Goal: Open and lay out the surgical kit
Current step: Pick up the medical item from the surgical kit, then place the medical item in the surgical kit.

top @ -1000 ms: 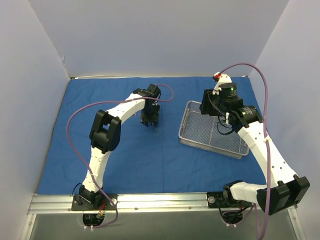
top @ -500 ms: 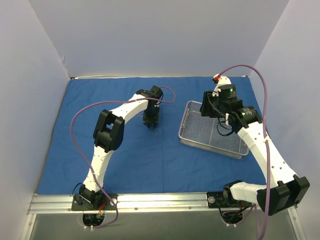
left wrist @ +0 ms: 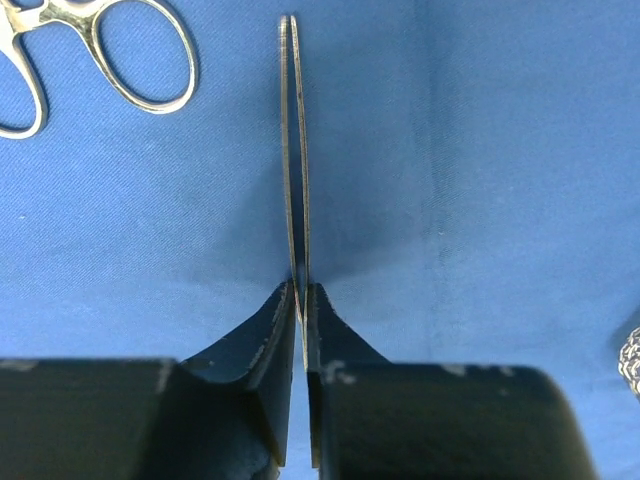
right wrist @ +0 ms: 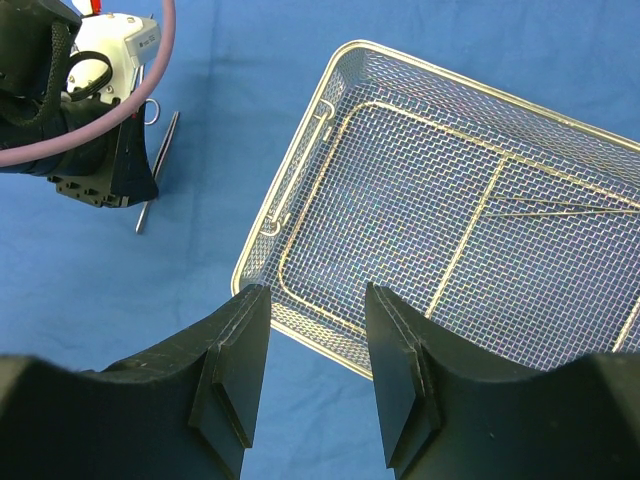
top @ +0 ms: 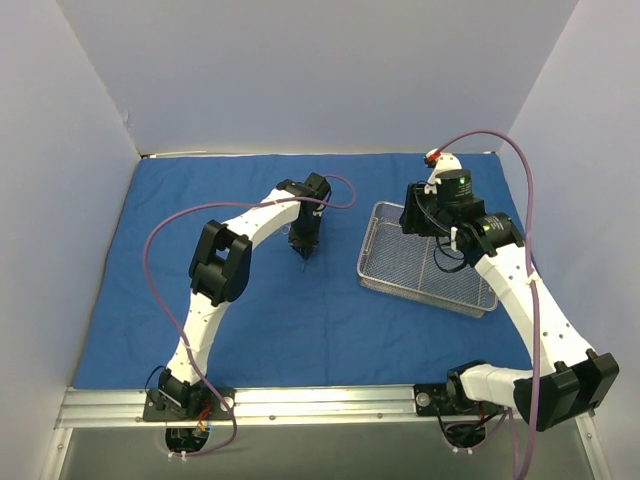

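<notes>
Where 3 pale walls (top: 320,70) meet, the blue cloth wrap (top: 330,320) lies flat.

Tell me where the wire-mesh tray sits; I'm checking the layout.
In the top view the wire-mesh tray lies right of centre on the blue cloth, the open right gripper above its edge.

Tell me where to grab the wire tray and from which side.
Grip the tray by the thin rim of its short wall, the one facing the left arm, coming straight down with one finger inside and one outside. That wall stands upright and narrow, the tray lies flat on the cloth, and the open right gripper hangs above that end.
</notes>
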`<action>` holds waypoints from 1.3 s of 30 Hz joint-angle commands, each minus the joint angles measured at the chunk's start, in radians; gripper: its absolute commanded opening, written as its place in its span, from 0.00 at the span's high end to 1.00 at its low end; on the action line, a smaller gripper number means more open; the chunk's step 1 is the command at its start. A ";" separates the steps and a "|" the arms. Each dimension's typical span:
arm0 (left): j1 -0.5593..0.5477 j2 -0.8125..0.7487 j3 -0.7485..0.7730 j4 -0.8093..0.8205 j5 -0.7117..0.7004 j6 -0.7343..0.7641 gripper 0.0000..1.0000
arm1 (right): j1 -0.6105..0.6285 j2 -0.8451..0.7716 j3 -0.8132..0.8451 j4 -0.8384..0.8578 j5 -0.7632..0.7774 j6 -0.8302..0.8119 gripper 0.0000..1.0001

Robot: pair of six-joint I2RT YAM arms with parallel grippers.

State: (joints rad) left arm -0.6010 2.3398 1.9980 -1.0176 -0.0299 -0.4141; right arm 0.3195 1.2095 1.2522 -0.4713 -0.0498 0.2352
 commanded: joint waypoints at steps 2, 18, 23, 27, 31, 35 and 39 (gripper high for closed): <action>-0.008 -0.033 0.045 -0.025 -0.027 0.027 0.92 | -0.008 -0.005 -0.005 0.008 -0.002 -0.005 0.57; 0.128 -0.122 0.123 -0.064 -0.070 0.172 0.98 | -0.008 0.027 -0.002 0.022 0.002 -0.014 0.58; 0.254 -0.067 0.227 -0.081 -0.042 0.184 0.98 | -0.008 0.035 0.013 0.014 0.011 -0.014 0.58; 0.314 0.018 0.355 -0.116 -0.033 0.192 0.98 | -0.010 0.033 0.024 0.008 0.027 -0.013 0.58; 0.323 0.092 0.449 -0.142 -0.036 0.195 0.98 | -0.017 0.039 0.033 0.002 0.039 -0.013 0.58; 0.354 0.139 0.462 -0.142 -0.019 0.178 0.98 | -0.028 0.047 0.047 -0.003 0.047 -0.025 0.58; 0.363 0.162 0.466 -0.141 -0.025 0.175 0.98 | -0.042 0.065 0.067 -0.018 0.047 -0.040 0.58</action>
State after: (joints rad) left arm -0.2558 2.4981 2.4168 -1.1355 -0.0582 -0.2401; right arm 0.2928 1.2594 1.2682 -0.4763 -0.0292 0.2173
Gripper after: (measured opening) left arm 0.050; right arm 0.419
